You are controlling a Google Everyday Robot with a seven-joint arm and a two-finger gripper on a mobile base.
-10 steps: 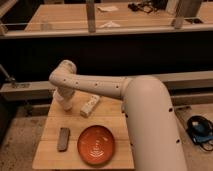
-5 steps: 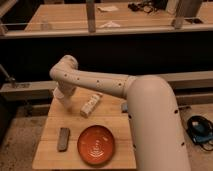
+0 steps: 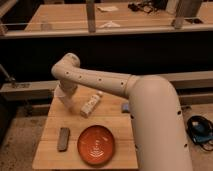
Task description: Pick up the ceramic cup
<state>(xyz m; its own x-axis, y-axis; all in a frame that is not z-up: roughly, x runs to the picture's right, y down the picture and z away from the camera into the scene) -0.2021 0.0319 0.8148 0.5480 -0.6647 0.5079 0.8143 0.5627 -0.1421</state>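
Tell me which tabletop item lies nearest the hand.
The white bottle lying on its side; the hand is just left of it, the orange plate sits farther forward.

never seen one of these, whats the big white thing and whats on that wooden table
The big white shape is a robot arm, seen from a camera placed high, looking down along it. It bends at an elbow and reaches down to the far left corner of a small wooden table. Its hand sits at that corner, in view below the arm, but I cannot tell what, if anything, it holds, and I cannot clearly make out the ceramic cup it is meant to pick up. On the table lie an orange plate, a dark flat bar, a pale bottle on its side and a small blue item.
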